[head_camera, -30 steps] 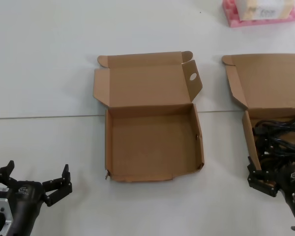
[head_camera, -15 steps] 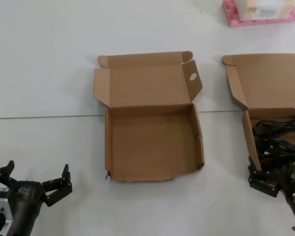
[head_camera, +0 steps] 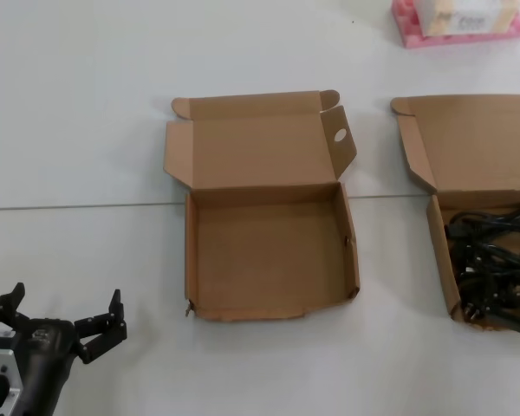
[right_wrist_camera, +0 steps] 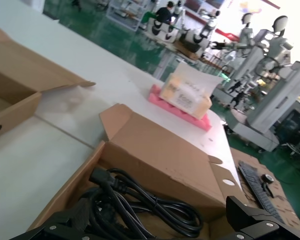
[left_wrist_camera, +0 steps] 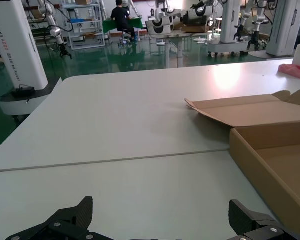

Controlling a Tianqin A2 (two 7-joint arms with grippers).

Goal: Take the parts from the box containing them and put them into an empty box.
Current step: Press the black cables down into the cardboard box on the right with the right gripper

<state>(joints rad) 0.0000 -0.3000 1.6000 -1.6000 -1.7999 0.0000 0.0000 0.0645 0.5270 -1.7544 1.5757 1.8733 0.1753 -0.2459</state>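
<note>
1. The cables (head_camera: 496, 264) lie in a tangled black heap inside the full box (head_camera: 440, 251), which sits to the right of the empty box (head_camera: 269, 251) and is cut off by the head view's edge.
2. The empty box stands with its lid thrown back, the round hole (head_camera: 339, 135) in the lid's right flap showing.
3. The right gripper (right_wrist_camera: 155, 222) hangs just above the cables, fingers spread wide with nothing between them.
4. The left gripper (head_camera: 65, 321) rests low over the table (head_camera: 87, 121), left of and nearer than the empty box, fingers apart, holding nothing.
5. A pink tray (head_camera: 455, 30) lies far behind the full box.
</note>
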